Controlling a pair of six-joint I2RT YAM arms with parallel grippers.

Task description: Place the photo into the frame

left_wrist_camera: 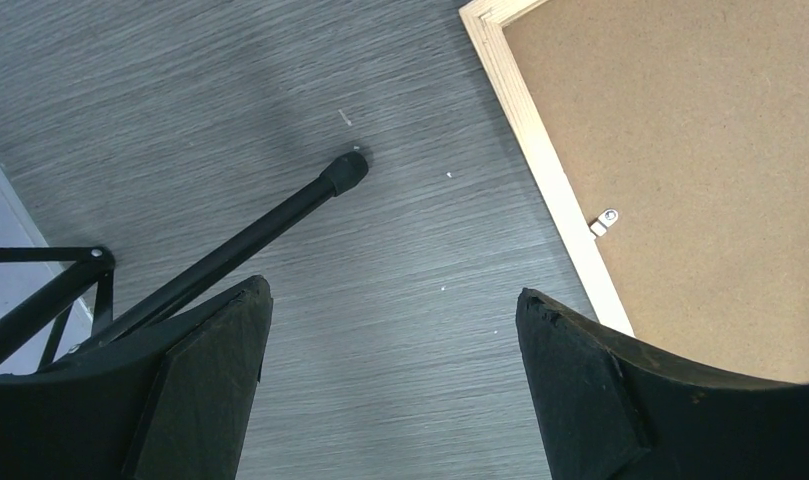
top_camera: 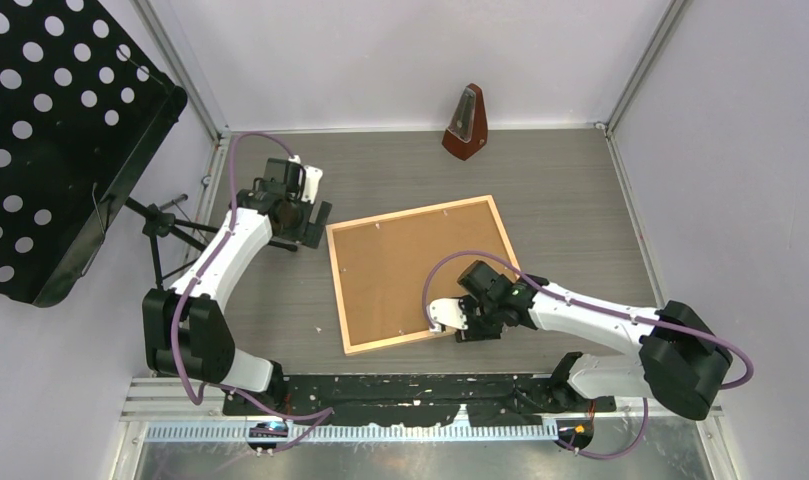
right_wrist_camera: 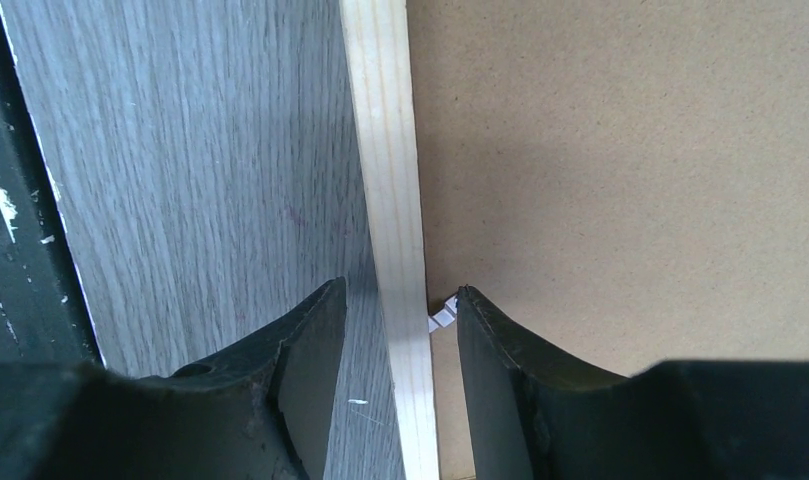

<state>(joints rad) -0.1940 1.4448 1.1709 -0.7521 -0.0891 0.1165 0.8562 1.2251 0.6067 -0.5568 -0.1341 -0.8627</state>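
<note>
Though both apart, left tool (left_wrist_camera: 390, 296) above table (left_wrist_camera: 280, 80), right tool (right_wrist_camera: 400, 293) astride frame (right_wrist_camera: 380, 120) edge.

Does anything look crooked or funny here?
Yes. The frame lies crooked on the table, with its sides slanted against the table's edges. It is also back side up, so only its brown board shows.

Matt pale-wood frame (top_camera: 410, 213) surrounds fibrous brown backing board (top_camera: 400, 270).

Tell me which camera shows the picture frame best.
The top view: nearly the whole frame shows, brown board up. The left wrist view catches one corner; the right only an edge between its fingers.
</note>
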